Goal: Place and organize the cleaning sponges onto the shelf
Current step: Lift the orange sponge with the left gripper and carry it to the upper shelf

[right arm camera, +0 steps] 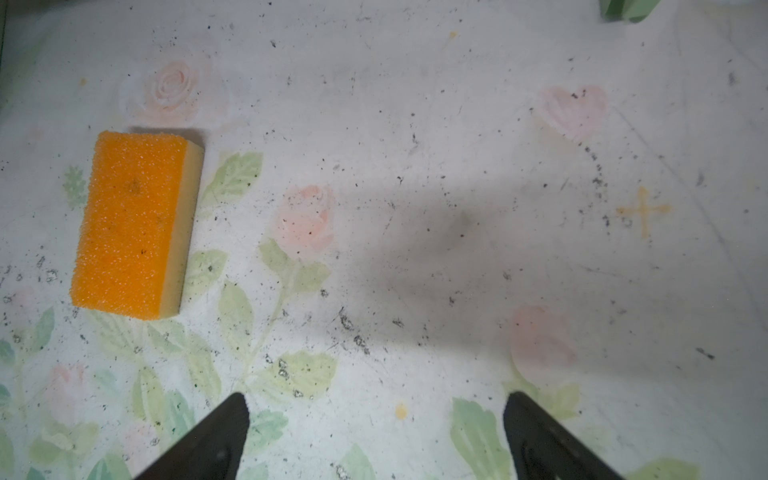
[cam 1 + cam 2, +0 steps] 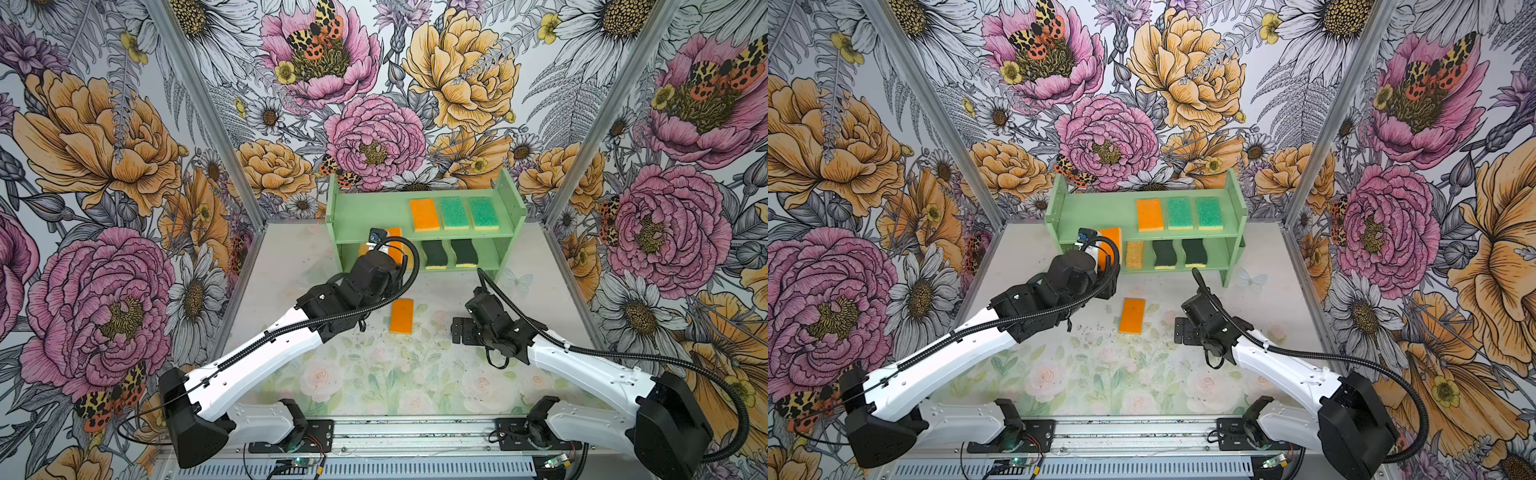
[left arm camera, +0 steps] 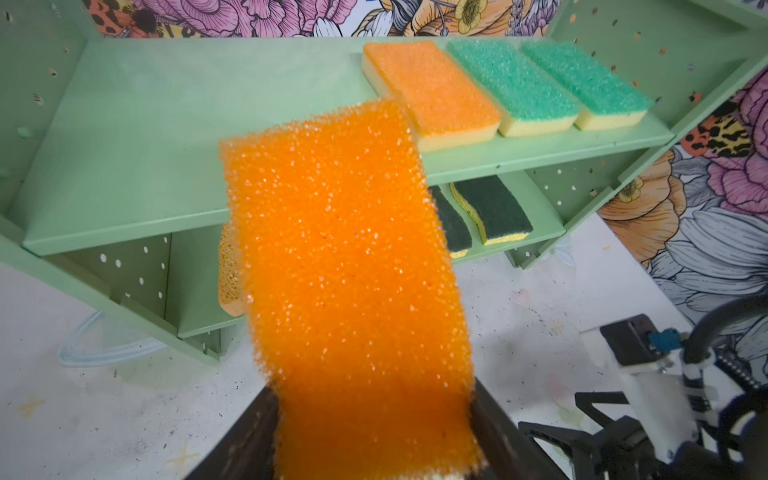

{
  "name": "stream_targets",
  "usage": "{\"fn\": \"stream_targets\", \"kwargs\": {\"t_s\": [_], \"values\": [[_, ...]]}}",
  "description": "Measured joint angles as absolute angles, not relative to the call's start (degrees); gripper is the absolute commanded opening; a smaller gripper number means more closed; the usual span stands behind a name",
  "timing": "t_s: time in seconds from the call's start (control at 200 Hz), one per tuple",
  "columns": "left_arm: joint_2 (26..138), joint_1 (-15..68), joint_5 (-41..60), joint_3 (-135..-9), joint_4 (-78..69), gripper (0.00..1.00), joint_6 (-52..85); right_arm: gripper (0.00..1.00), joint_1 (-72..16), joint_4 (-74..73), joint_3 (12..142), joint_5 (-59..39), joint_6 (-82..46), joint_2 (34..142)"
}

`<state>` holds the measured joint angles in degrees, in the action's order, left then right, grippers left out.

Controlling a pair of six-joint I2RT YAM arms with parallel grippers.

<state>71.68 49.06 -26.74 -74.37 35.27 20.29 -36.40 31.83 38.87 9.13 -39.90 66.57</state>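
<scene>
Three orange sponges point(image 2: 424, 215); two bright green sponges point(image 2: 454, 212)

Left arm point(image 2: 266, 345) stretched forward, left gripper point(image 3: 374, 415) squeezing an orange sponge point(image 3: 345, 257), right arm point(image 2: 582, 365) bent low, right gripper point(image 1: 376, 399) wide open, pointing down

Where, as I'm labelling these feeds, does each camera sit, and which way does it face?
Both top views: high above the arms' bases, looking down and forward at the table and shelf; the left arm and right arm show.
Left wrist: on the left arm, facing the shelf's front; the left gripper shows, gripping the held orange sponge.
Right wrist: on the right arm, looking down at the table; the open right gripper shows.
Shared: the loose orange sponge shows in right wrist and top views.
</scene>
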Motion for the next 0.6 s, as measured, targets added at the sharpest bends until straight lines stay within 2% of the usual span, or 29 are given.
{"fn": "stream_targets", "kwargs": {"t_s": [0.215, 0.6], "values": [[75.5, 42.1, -23.2, -81.9, 36.1, 0.62, 17.7, 0.98, -36.4, 31.8, 39.5, 9.1, -40.1, 67.9], [88.3, 36.8, -17.4, -93.1, 36.3, 0.63, 15.5, 0.98, -36.4, 31.8, 41.5, 8.6, -40.4, 70.0]]}}
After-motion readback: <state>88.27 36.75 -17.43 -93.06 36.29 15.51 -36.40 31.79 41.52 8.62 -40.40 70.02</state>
